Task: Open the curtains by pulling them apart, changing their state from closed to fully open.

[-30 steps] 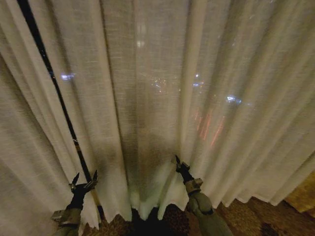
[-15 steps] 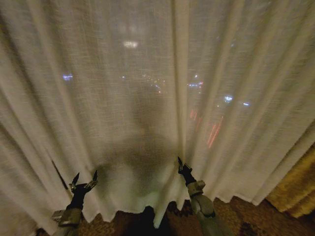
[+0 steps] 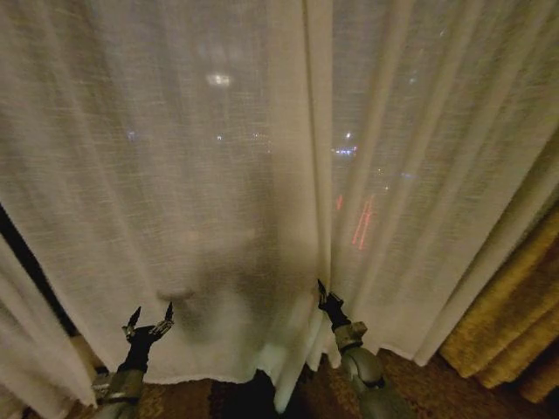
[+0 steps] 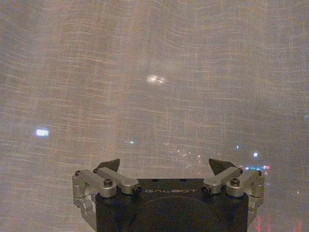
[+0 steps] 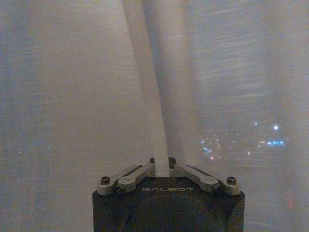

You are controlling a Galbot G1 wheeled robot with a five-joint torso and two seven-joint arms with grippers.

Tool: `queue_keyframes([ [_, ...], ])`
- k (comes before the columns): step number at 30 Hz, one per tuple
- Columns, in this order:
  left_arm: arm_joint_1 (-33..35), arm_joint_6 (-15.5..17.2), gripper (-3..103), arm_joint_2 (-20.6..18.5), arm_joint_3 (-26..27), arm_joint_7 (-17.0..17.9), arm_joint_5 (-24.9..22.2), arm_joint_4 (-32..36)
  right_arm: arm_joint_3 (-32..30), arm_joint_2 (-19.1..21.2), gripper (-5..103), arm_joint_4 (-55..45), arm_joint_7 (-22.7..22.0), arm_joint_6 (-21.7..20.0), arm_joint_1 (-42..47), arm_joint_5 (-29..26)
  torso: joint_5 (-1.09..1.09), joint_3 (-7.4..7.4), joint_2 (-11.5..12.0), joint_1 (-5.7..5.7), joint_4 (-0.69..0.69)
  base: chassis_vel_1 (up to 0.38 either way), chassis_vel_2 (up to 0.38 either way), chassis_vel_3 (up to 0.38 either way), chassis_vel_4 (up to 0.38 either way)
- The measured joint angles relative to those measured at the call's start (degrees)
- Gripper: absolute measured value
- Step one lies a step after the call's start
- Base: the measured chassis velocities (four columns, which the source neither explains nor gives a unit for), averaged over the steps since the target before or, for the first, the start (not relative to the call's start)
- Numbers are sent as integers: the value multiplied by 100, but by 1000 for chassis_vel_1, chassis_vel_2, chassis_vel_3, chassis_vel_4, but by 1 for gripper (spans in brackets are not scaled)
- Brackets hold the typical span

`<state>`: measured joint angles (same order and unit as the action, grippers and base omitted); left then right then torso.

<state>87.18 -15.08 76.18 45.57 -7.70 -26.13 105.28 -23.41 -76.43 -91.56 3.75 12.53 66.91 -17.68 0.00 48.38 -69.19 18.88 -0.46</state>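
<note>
Sheer curtains (image 3: 218, 192) shifted rightward, right hand (image 3: 321, 294) pinching pleat

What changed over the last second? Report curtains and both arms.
The whole head view has shifted, so the robot itself moved, and the golden drape has come into view on the right. The pleats of the curtains in front of the left arm have spread flatter. Unchanged: the right end effector stays shut on a curtain fold, and the left end effector stays open, holding nothing.
</note>
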Motion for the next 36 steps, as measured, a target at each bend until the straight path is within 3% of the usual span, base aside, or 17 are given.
queue_keyframes([
  [36, 0, 0, 100, 0, 1, 0, 0, 0, -140, 109, 0, -27, 67, 56, 110, -84, -1, -1, 0, -1, 1, -357, -356, 354, 355],
])
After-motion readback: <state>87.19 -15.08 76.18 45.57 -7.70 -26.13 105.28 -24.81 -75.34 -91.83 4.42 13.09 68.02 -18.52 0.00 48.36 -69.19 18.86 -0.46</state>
